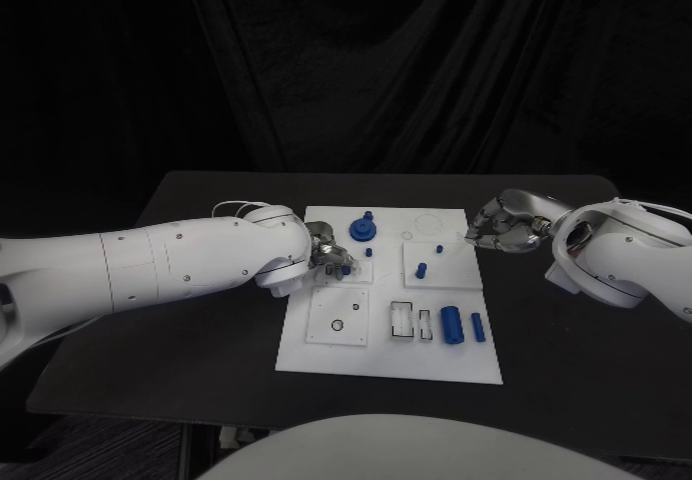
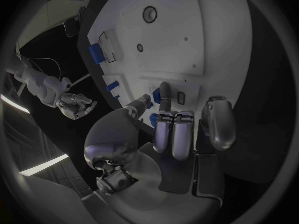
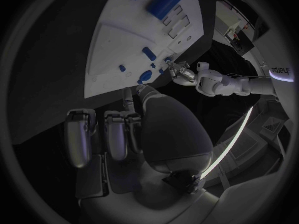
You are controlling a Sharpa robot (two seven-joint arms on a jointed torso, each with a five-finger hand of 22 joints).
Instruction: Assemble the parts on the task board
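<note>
Black table (image 1: 173, 330) against dark drapes; the white task board (image 1: 389, 345) lies at its middle and serves as the reference for every position below.

Left hand (image 1: 327, 256) is over the board's left edge, at the far half, fingers reaching down toward a small square recess there. In the left wrist view, two fingers (image 2: 164, 97) close on a small blue part (image 2: 153, 118) at the board surface. Judged to be pinched for seating in a socket, though the grip is too small to confirm outright.

Right hand (image 1: 505, 222) is just off the board's far right corner, above the table, fingers curled inward with nothing visible in them. Likely parked clear so the left arm has room.

Blue parts on board: round knobbed piece (image 1: 362, 229) at the far end, short peg (image 1: 420, 269) near the centre, cylinder (image 1: 451, 325) and slim bar (image 1: 477, 326) along the near right side, beside open rectangular slots (image 1: 402, 318).

Assembly appears partial; the slots are not yet filled.
</note>
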